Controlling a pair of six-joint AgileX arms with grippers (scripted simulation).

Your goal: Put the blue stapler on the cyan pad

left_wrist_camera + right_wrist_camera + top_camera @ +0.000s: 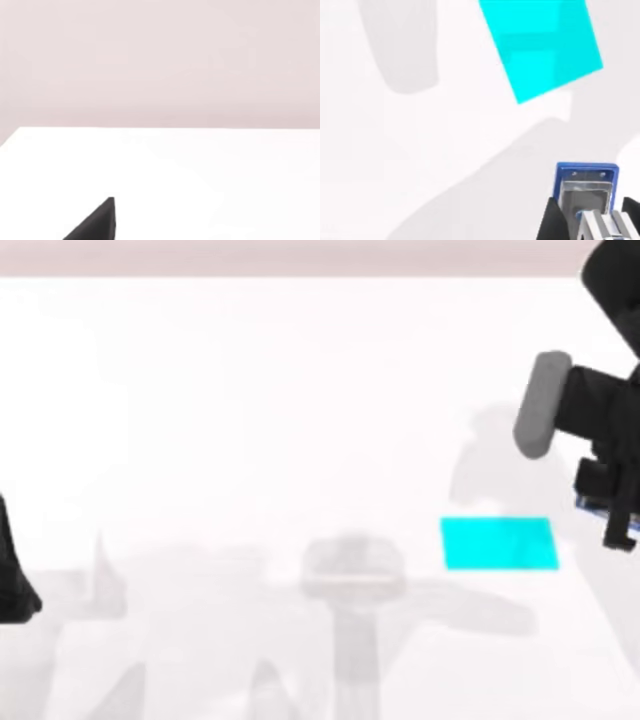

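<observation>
The blue stapler [586, 176] sits between the dark fingers [551, 222] of my right gripper [590, 217], which is shut on it; its grey metal strip faces the camera. From above, only a blue sliver of the stapler [592, 503] shows under my right gripper [612, 512] near the table's right edge. The cyan pad [499, 543] lies flat just left of that gripper, bare, and shows again as the cyan pad [542, 46] beyond the stapler's tip. My left gripper [14, 585] is parked at the left edge, open, with one finger [97, 225] in its own view.
The white table [250, 420] carries only soft grey shadows of the arms, one beside the pad. The right arm's grey link [541, 403] hangs over the table's right side. The far table edge [160, 128] meets a pale wall.
</observation>
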